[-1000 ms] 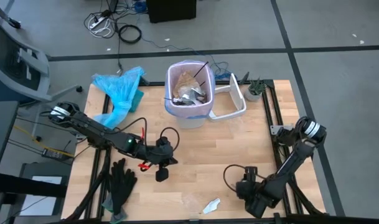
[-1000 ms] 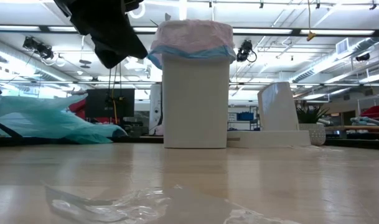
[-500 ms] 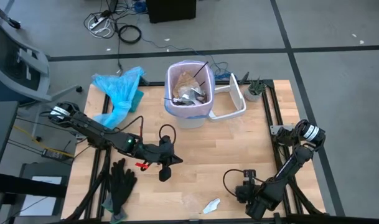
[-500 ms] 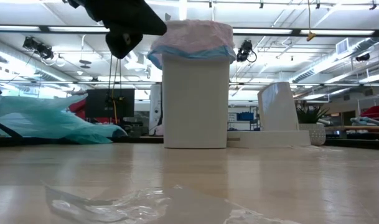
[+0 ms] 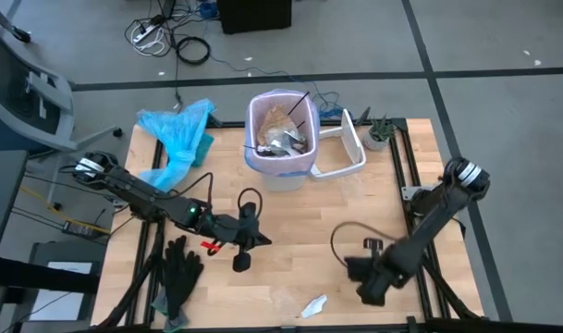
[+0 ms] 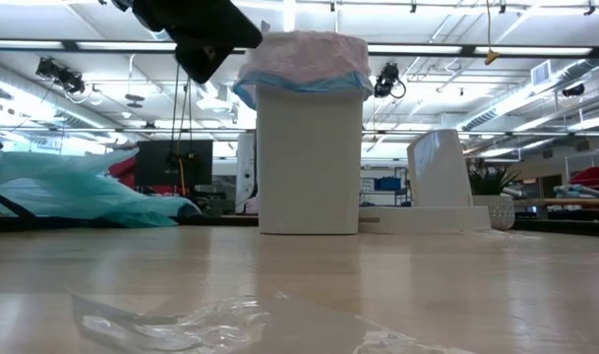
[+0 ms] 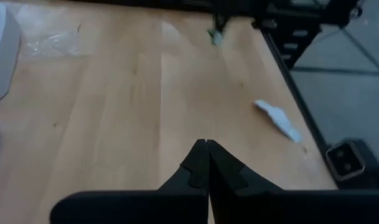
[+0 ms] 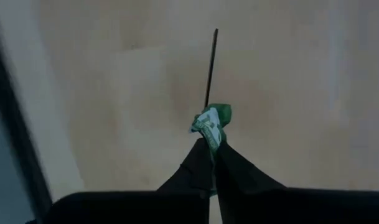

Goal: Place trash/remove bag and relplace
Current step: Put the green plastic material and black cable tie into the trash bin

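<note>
The right claw (image 8: 212, 148) is pinched shut on a small green-and-white wrapper (image 8: 211, 122) and a thin black stick (image 8: 210, 68), held above the desk (image 5: 309, 208) at its near right part. The left claw (image 7: 206, 149) is shut and empty, hanging over the desk's middle left. The white bin (image 5: 281, 139) stands at the far edge, lined with a pale pink bag (image 6: 304, 54) folded over its rim and already holding scraps. A clear film scrap (image 5: 314, 305) lies on the near edge, well apart from the bin.

The wrapper looks feather-light and crumpled, and the stick looks thin and stiff; both could slip from a fingertip pinch, so a hold at the wrapper's thickest fold seems safest. The bag looks flimsy and slick, best gathered at the rim where the blue ties (image 6: 301, 85) run.
</note>
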Motion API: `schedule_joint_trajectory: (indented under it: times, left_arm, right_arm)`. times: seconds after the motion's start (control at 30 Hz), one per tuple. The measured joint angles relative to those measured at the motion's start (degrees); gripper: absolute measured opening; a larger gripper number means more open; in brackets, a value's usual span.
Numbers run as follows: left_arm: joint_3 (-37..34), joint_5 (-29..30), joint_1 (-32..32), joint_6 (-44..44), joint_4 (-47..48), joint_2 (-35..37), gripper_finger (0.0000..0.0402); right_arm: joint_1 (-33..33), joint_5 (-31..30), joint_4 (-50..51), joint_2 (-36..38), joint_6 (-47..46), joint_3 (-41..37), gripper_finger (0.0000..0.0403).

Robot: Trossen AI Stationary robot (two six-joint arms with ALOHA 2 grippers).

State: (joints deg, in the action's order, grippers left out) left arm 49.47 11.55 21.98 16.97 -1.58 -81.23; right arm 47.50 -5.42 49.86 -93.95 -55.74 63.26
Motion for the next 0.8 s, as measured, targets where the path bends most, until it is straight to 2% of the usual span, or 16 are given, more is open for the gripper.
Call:
schedule_joint_trajectory:
  times: [0.17,0.4,0.53,0.67,0.8]
  left_arm:
    - [0.00,-0.53,-0.01,-3.42,1.94,0.00,0.0001]
    - [0.00,-2.12,-0.16,-5.21,6.21,0.00,0.0001]
    - [0.00,-2.51,-0.22,-7.25,8.69,0.00,0.0001]
    - [-0.10,-2.76,-0.64,-9.73,10.53,0.00,0.0001]
    - [-4.28,-4.89,-1.98,-10.63,5.99,0.83,0.0001]
  right_arm:
    - [-6.22,-0.95,6.59,2.99,5.99,5.44,0.0001]
    - [-17.02,-3.75,12.90,3.03,17.70,17.93,0.0001]
    - [-23.27,-4.17,13.77,3.05,24.01,24.86,0.0000]
    - [-28.59,-7.13,13.83,3.06,29.48,31.61,0.0000]
    - [-33.74,-10.84,11.89,3.08,34.17,37.89,0.0000]
